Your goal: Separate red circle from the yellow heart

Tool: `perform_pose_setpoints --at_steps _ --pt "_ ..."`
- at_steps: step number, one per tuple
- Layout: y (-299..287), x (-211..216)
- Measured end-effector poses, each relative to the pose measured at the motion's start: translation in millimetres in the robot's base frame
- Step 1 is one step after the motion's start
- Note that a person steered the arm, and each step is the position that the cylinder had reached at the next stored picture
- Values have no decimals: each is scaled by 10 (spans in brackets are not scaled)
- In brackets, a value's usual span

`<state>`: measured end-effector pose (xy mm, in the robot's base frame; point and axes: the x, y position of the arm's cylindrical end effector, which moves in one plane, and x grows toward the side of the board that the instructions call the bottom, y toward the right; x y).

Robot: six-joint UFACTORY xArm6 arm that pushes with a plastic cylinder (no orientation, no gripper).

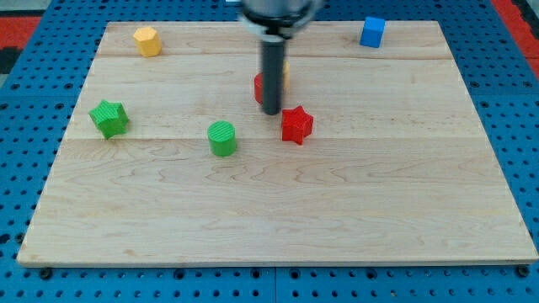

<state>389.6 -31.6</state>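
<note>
Setting: robotics lab bench, tabletop test rig. Evidence: a pale wooden board (pixel 278 210) of joined planks, lying flat on a blue perforated base (pixel 514 101) with regular rows of holes, visible on the left, right and near sides. A red-bordered patch (pixel 515 17) shows at the far right corner. Small coloured plastic blocks are scattered on the board as test pieces. No household furnishings appear.

I see a bright, even light on the wooden board (pixel 278 210). The blocks drop only small, soft shadows close under them. The top of the arm (pixel 278 10) looks blurry and smeared. The rest is fairly sharp, with no strong glare anywhere.
</note>
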Motion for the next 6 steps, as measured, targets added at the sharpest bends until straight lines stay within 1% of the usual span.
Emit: perform_pose_setpoints --at_steps 1,2,3,4,5,6 --pt "-417 -235" --pt "225 -327" --pt "1022 -255" --pt "880 -576" --pt "1161 -607" --pt "1777 -309"
